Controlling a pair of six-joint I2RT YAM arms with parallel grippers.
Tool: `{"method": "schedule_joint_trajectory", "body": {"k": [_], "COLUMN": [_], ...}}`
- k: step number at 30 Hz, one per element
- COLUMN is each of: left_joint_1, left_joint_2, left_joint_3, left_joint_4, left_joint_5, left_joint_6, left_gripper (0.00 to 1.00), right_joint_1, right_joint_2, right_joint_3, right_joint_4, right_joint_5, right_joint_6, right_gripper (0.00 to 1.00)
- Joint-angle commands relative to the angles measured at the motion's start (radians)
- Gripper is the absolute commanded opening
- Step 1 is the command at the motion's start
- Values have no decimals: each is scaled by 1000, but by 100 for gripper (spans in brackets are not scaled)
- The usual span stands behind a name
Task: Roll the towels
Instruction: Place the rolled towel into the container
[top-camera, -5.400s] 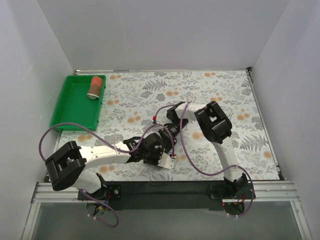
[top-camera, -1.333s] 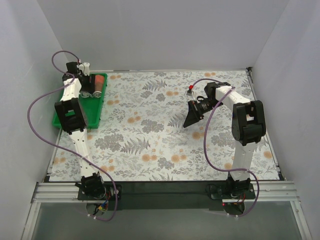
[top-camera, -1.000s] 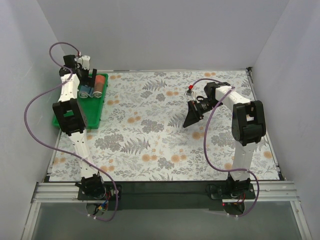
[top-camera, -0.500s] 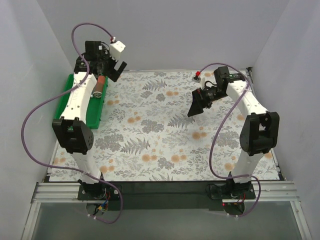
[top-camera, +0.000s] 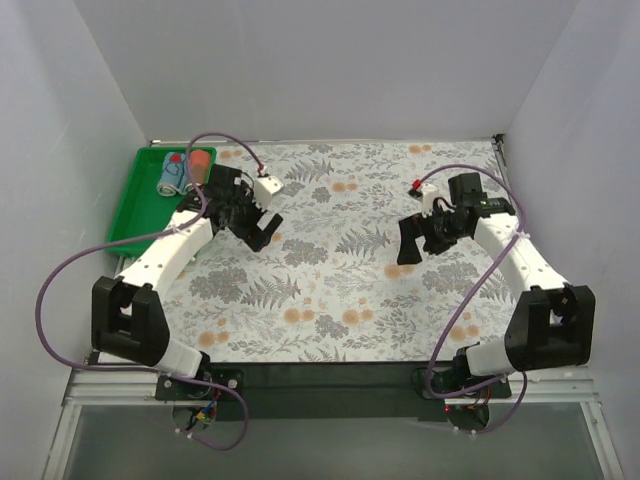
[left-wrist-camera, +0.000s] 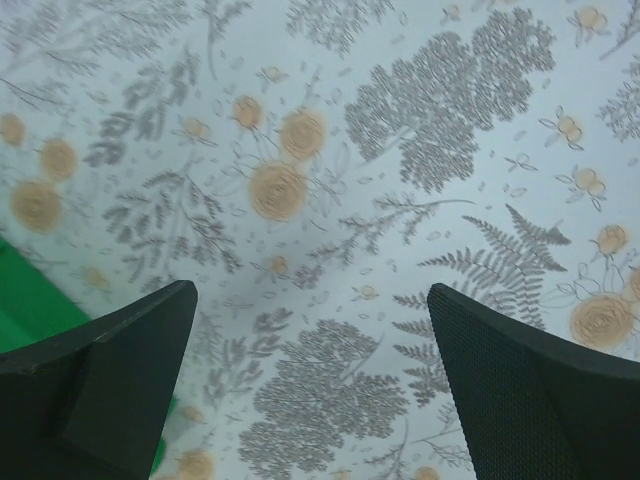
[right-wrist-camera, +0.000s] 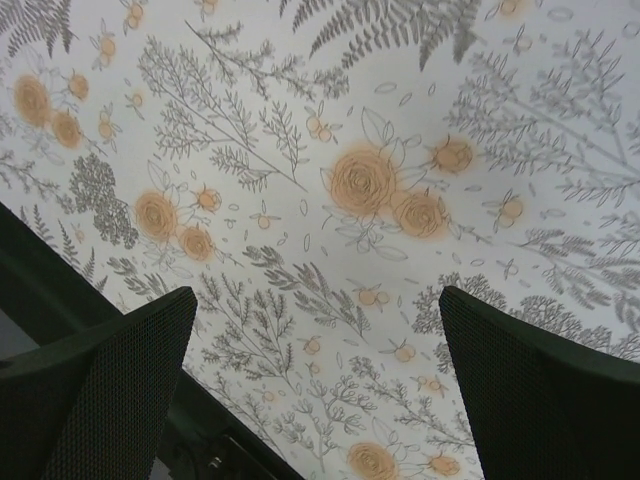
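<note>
Towels (top-camera: 172, 178) are lying rolled in the green tray (top-camera: 135, 225), upper left. The left gripper (top-camera: 263, 230) and right gripper (top-camera: 408, 245) are hanging spread and empty. The unpinned rolls may be springing loose.

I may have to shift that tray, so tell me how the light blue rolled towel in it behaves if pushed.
The light blue towel lies as a short roll, so it would probably roll rather than slide. It looks like soft cloth: likely light, squashy, apt to loosen. The wall of the green tray should stop it.
</note>
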Motion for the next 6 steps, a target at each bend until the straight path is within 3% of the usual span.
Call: {"method": "schedule_joint_trajectory", "body": {"k": [1,6], "left_joint_1": [-10,-10], "left_joint_2": [-99,-139], "left_joint_3": [-79,-122], "left_joint_4": [93,114], "left_joint_5": [29,23], "left_joint_6": [-48,-82], "left_gripper": [98,98], "right_joint_1": [18,39], "right_joint_2": [-75,-128], "right_joint_3": [-79,-119], "right_joint_4": [88,110], "right_joint_5": [43,46], "right_joint_6": [45,43], "right_gripper": [99,99]}}
